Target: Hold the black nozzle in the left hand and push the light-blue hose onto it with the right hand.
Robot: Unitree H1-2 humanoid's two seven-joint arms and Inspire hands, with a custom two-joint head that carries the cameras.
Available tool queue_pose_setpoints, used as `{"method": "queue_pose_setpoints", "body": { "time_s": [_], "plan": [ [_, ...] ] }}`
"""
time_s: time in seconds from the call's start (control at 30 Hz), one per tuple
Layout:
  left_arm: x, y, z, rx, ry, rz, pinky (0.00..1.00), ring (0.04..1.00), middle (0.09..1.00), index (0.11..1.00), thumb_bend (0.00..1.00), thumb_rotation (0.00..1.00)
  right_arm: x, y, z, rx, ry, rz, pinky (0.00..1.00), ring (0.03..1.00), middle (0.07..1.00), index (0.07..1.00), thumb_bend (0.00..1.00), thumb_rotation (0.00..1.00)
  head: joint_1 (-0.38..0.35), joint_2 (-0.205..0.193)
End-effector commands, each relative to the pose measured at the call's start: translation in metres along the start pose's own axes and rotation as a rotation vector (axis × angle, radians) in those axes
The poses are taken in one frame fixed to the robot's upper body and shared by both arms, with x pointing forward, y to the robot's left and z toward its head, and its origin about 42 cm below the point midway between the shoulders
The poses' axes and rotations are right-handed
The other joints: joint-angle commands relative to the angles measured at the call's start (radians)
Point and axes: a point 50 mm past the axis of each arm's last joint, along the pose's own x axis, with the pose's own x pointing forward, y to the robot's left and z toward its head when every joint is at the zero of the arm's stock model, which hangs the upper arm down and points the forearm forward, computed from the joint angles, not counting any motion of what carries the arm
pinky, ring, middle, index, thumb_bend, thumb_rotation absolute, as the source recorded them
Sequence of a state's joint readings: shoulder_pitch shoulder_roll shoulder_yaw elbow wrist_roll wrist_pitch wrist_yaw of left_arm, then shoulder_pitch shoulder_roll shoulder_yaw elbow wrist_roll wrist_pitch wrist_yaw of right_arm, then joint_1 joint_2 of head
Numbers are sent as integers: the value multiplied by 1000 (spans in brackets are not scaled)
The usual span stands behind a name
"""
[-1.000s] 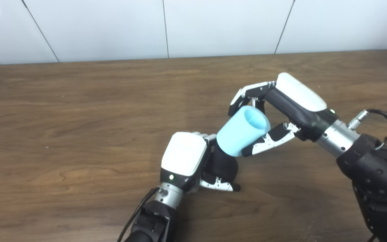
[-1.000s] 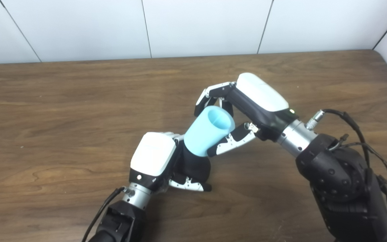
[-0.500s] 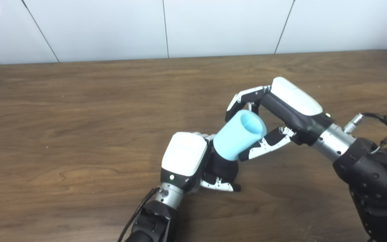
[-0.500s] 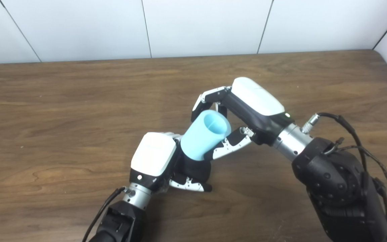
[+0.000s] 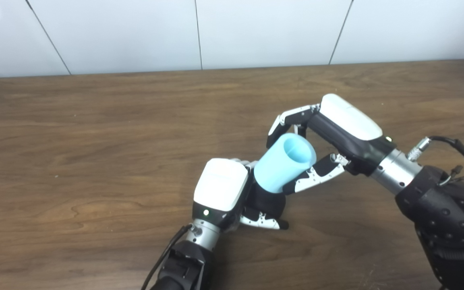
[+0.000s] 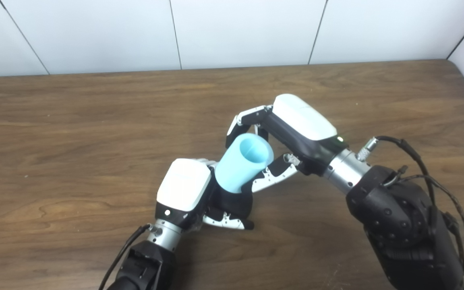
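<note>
- While the left hand (image 5: 226, 193) is wrapped tight around the round black plastic nozzle (image 5: 267, 200), it rests low on the brown wooden surface (image 5: 95, 141).
- The right hand (image 5: 328, 137) grips the short, fat, light-blue rubber hose (image 5: 283, 164) between its fingers (image 5: 282, 125) and thumb, just above the left hand.
- The hose's lower end touches the nozzle's top, tilted; how far on it is, I cannot tell.
- The hose looks light and a bit squashy. Holding its middle seems best, since a hard squeeze could pinch the hole.
- The nozzle looks hard and smooth, so it may slip.
</note>
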State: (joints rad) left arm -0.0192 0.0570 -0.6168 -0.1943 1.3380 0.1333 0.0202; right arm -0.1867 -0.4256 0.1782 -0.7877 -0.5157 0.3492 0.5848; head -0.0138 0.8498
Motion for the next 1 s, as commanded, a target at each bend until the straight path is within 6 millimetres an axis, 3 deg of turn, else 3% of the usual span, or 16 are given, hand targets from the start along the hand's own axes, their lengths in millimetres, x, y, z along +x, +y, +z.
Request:
{"method": "queue_pose_setpoints", "body": {
  "time_s": [0.0,0.13,0.17,0.23,0.27,0.3,0.33,0.4,0.73,0.97],
  "plan": [
    [-2,-6,7,6,-6,-37,419,483,403,502,521,0,2,-7,8,-22,-44,-22,380,394,510,508,517,0,-1,0],
    [-2,-5,7,11,-3,-43,421,485,405,500,522,0,1,-7,8,-9,-19,-22,404,390,508,536,514,0,-1,0],
    [-2,-5,7,11,-4,-42,420,485,405,499,522,0,1,-7,8,-11,-19,-23,428,450,499,514,522,0,-1,0],
    [-2,-5,7,9,-4,-42,419,482,404,498,522,0,1,-8,8,-15,-17,-22,476,541,583,496,523,106,-1,0],
    [-2,-5,7,8,-4,-41,420,483,404,498,522,0,1,-8,9,-17,-16,-21,497,577,618,569,721,84,-1,0],
    [-2,-5,7,8,-4,-41,420,483,404,499,522,0,1,-8,9,-17,-15,-22,512,605,646,614,827,76,-1,0],
    [-2,-5,7,8,-4,-41,422,485,405,499,522,0,1,-8,9,-19,-16,-24,530,636,677,655,902,78,-1,0],
    [-2,-5,7,9,-5,-41,425,488,405,500,522,0,1,-9,8,-21,-18,-28,572,677,717,705,961,91,-3,-1],
    [-1,-5,7,-8,-6,-46,424,484,403,501,521,0,0,-10,6,-18,-12,-39,543,652,747,779,974,141,-3,-1],
    [-2,-6,7,-6,-9,-45,420,486,405,499,522,0,-1,-9,7,-19,-2,-38,562,667,747,775,976,154,-3,-1]
  ]
}}
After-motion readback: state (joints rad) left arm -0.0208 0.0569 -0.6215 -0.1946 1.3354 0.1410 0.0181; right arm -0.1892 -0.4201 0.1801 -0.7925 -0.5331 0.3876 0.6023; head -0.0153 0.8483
